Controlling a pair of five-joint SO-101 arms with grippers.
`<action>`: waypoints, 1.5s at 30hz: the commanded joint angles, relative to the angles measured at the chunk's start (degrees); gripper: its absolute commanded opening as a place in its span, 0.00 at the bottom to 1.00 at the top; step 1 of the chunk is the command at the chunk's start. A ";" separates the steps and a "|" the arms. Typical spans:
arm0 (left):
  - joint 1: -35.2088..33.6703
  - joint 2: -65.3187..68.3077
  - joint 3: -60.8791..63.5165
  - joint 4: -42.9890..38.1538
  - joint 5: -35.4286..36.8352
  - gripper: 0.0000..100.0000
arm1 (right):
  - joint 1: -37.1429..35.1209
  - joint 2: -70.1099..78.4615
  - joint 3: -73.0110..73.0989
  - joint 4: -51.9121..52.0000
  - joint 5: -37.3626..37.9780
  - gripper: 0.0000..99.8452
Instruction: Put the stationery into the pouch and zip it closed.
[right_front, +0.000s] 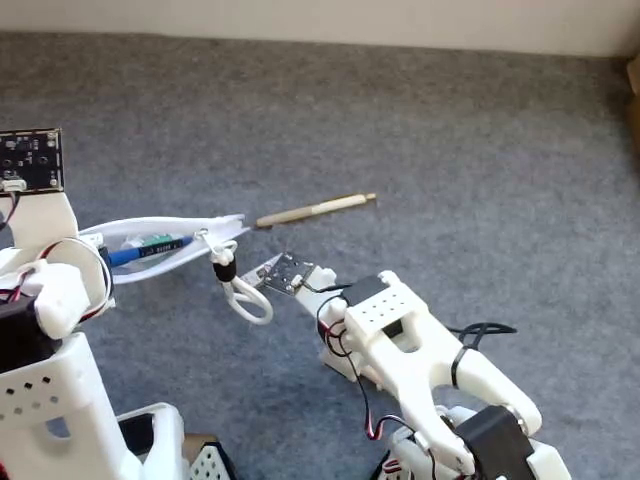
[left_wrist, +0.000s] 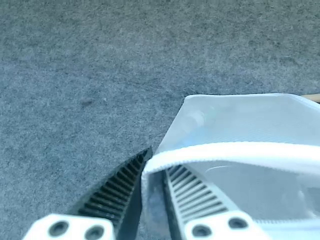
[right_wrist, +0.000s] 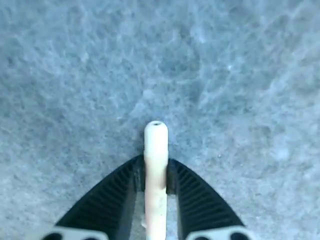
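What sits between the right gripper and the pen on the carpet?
Nothing but bare grey carpet, as the high view shows, lies between the right gripper, shut on a pale stick, and the pen.

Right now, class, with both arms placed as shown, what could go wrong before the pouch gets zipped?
The tan pen lies mostly outside the pouch, one end near its mouth; zipping now could jam on it or leave it out. The left gripper pinches only the pouch's rim, so a pull might slip it free. The right gripper is shut on a pale stick, so it may not be free to nudge the pen.
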 joint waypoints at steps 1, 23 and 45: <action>0.84 1.36 1.36 -0.53 0.70 0.01 | 0.48 -0.22 -2.59 -0.48 0.53 0.02; 1.01 1.36 1.01 -0.79 0.79 0.01 | 0.22 -32.48 -5.23 -0.04 -8.35 0.02; 1.19 1.36 1.01 -0.88 0.79 0.01 | -11.82 -61.23 -9.36 -0.57 -31.30 0.02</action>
